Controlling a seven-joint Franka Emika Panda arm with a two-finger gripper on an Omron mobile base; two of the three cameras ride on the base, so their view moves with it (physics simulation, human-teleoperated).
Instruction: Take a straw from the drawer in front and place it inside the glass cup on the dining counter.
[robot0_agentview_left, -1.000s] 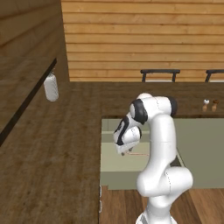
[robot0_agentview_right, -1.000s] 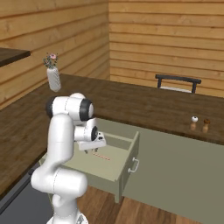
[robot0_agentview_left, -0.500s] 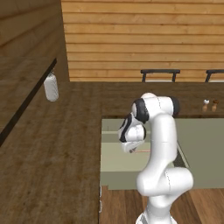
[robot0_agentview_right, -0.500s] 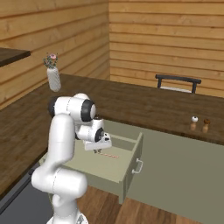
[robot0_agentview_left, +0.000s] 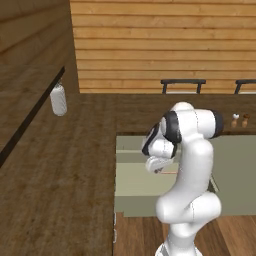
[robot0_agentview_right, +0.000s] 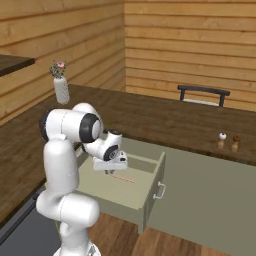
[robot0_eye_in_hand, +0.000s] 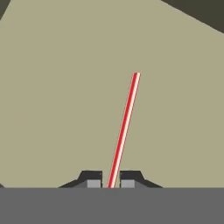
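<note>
The sage-green drawer (robot0_agentview_right: 152, 192) stands pulled out of the dining counter (robot0_agentview_right: 165, 120), whose top is dark wood planks. My gripper (robot0_agentview_right: 111, 169) hangs down into it, shut on the near end of the straw (robot0_eye_in_hand: 124, 127). In the hand view, the thin red straw runs up and away from between the two fingertips over the pale drawer floor (robot0_eye_in_hand: 65, 87). In the right base view the straw (robot0_agentview_right: 123, 178) shows as a short reddish line just under the hand. In the left base view the gripper (robot0_agentview_left: 156, 167) is visible just left of my arm. The glass cup is out of view.
A white vase with flowers (robot0_agentview_right: 60, 85) stands on the counter at the far left. Two small shakers (robot0_agentview_right: 227, 142) sit near the counter's right part. Dark chair backs (robot0_agentview_right: 202, 92) line its far side. Wooden floor lies below the drawer front.
The jaws have closed on the straw's end. The hand has moved to the right over the drawer.
</note>
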